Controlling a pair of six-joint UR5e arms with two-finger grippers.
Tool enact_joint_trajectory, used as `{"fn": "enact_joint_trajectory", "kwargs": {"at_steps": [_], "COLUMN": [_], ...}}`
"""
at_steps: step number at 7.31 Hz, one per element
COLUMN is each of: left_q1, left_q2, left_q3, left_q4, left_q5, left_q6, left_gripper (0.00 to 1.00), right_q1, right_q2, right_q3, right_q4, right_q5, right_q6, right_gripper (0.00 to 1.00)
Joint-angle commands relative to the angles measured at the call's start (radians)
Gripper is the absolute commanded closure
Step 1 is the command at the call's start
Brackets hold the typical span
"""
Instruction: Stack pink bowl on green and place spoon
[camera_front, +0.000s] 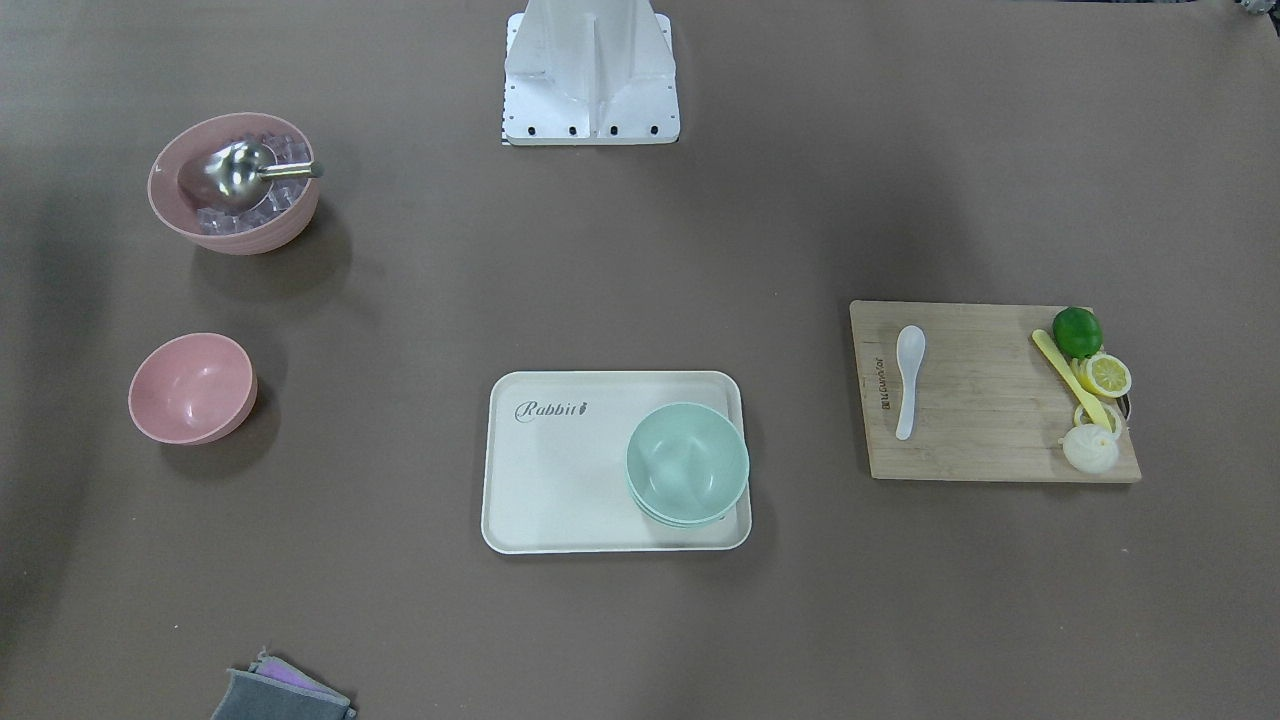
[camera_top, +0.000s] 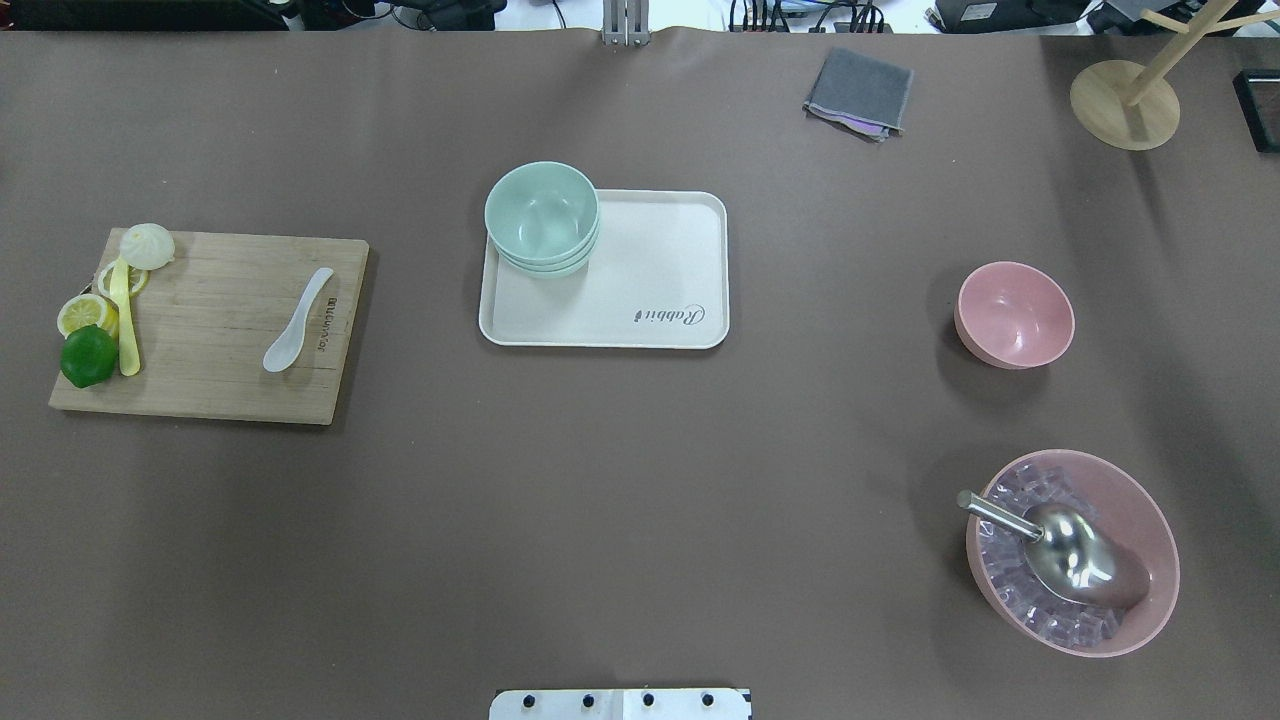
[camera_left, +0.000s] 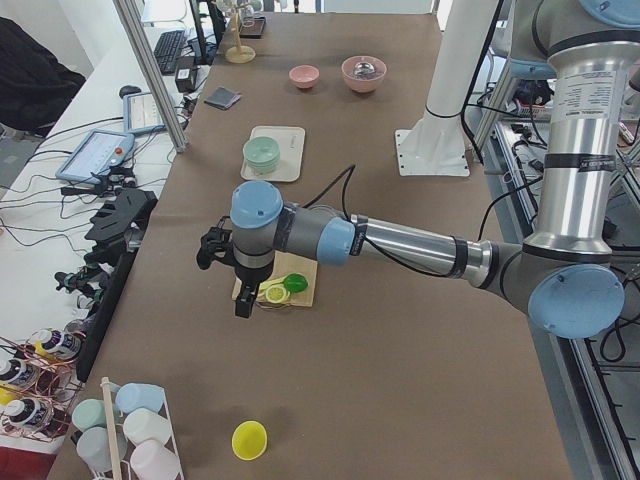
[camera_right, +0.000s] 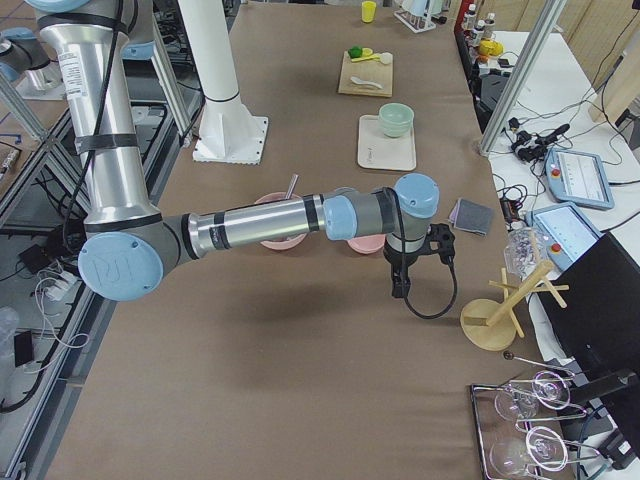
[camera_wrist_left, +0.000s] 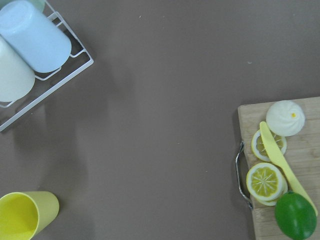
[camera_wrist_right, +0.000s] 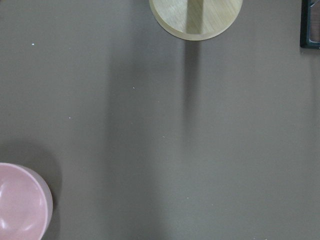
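My left gripper (camera_left: 241, 296) hangs over bare table just off the lemon end of the cutting board (camera_top: 210, 325). The white spoon (camera_top: 296, 322) lies on that board, farther along. My right gripper (camera_right: 398, 284) hangs near the small pink bowl (camera_top: 1015, 313). The green bowls (camera_top: 541, 213) sit stacked in a corner of the tray (camera_top: 650, 270), between my two hands. I cannot tell whether either gripper's fingers are spread.

left gripper (camera_left: 228, 270): held out, pointing down | right gripper (camera_right: 418, 262): same | jaws: unclear
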Motion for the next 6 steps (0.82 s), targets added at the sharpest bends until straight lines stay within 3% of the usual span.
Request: {"fn": "enact_joint_trajectory", "kwargs": {"at_steps": [1,4,6], "left_q1": [0.115,0.289,0.333], "left_q2": [-0.101,-0.215,-0.251], "left_q3": [-0.011,-0.009,-0.007], "left_q4": [0.001,0.001,0.001], "left_q5": [-0.038,-0.027,-0.027], "left_q6": [-0.167,-0.414,-0.487], "left_gripper": [0.02,0.02,0.02], "right_q1": [-0.052,-0.234,-0.358], "right_q2": [0.056,0.143,0.101], "right_q3": [-0.005,-0.005,-0.032], "right_q4": [-0.001,0.002,0.206], "right_q5": [-0.001,-0.013,-0.048], "right_q6": [0.111,0.377,0.56], "right_gripper": [0.0,0.0,0.0]}}
